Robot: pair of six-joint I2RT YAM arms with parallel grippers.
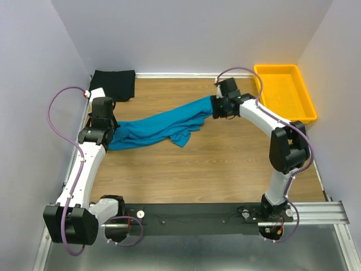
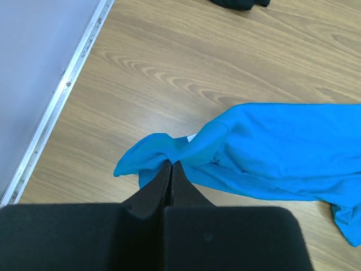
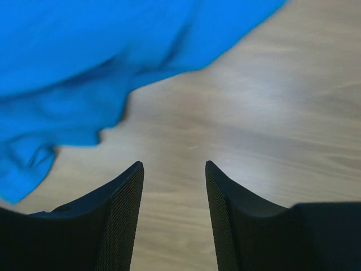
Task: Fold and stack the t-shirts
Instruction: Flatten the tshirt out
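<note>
1. The teal shirt [image 1: 163,127] lay stretched in a crumpled band across the table [image 1: 225,164], from near left to far right.
2. The left gripper [image 2: 171,169] was clamped on its left end, with cloth bunched between the closed fingers.
3. The right gripper [image 3: 174,169] was half open, gripping nothing, with the shirt's right end blurred just beyond its fingers.
4. The black shirt [image 1: 115,83] sat in the far left corner, apart from the teal shirt.
5. A yellow tray [image 1: 282,93] lay at the far right, just beside the right arm.
</note>
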